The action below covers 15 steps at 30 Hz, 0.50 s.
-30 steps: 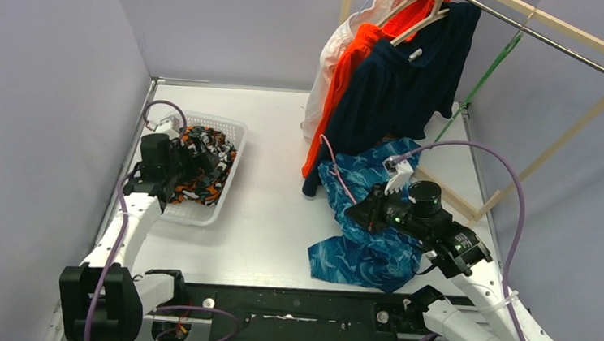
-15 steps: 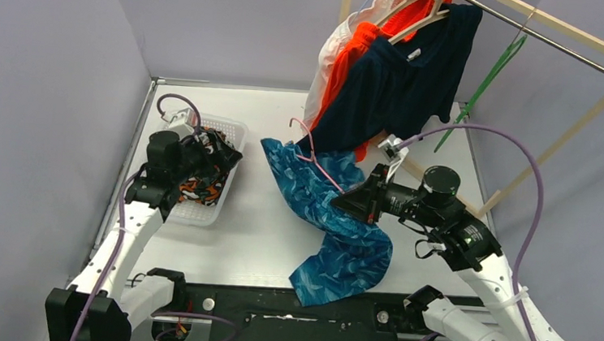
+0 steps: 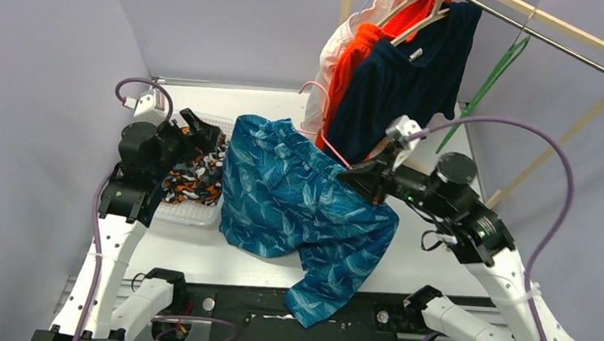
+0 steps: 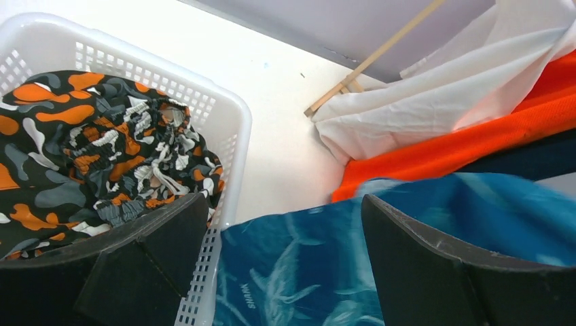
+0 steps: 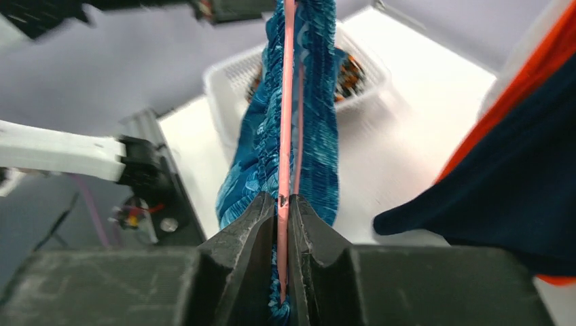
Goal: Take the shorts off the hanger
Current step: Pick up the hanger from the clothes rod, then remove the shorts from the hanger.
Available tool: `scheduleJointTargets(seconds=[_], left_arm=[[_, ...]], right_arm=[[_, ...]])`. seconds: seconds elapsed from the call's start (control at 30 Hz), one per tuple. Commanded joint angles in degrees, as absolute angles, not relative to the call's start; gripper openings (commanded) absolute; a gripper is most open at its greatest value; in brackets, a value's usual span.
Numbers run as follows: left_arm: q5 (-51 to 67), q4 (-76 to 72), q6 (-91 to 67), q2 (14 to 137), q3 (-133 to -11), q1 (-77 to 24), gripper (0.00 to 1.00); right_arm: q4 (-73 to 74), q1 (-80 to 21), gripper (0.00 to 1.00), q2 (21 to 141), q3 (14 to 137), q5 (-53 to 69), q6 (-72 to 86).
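Observation:
The teal-blue shorts [image 3: 297,194] hang spread on a pink hanger [image 3: 331,151] above the table's middle, their left edge over the basket. My right gripper [image 3: 349,174] is shut on that hanger [image 5: 284,136], with the gathered waistband [image 5: 319,122] right behind it. My left gripper [image 3: 198,128] is open above the basket's right edge, and its fingers [image 4: 149,238] are to the left of the teal shorts [image 4: 306,272] without touching them. Camouflage shorts [image 3: 192,180] lie in the white basket [image 3: 185,213]. Navy shorts [image 3: 402,97], orange shorts [image 3: 352,64] and white shorts [image 3: 322,82] hang on the rack.
A wooden rack with a metal rail [image 3: 569,46] stands at the back right, with an empty green hanger [image 3: 494,67] on it. The rack's foot bar [image 4: 370,64] lies on the table at the right, under the hanging clothes. Purple walls close in on the left and the back.
My right arm has lifted the teal-blue shorts on the pink hanger off the table and swung them left toward the basket. My left gripper has risen out of the basket, still open.

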<state>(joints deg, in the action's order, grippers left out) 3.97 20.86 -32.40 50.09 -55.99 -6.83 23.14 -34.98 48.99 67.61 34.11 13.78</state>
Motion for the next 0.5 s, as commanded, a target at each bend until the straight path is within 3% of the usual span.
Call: scheduleJointTargets(seconds=[0.0, 0.13, 0.33, 0.47], left_arm=[[1.02, 22.06, -32.28, 49.45, -58.51, -7.02, 0.84], [3.43, 22.51, -31.30, 48.64, -56.81, -7.12, 0.84], [11.34, 21.81, -38.25, 47.92, -49.74, -7.16, 0.80], [22.83, 13.62, -45.90, 49.10, -42.13, -7.56, 0.75]], right_arm=[[26.95, -35.25, 0.00, 56.96, 66.42, 27.55, 1.91], [25.77, -35.37, 0.00, 61.13, 61.90, 35.74, 1.88], [3.32, -35.52, 0.00, 52.14, 41.37, 40.51, 11.97], [-1.09, -35.81, 0.00, 47.33, 34.56, 42.20, 15.13]])
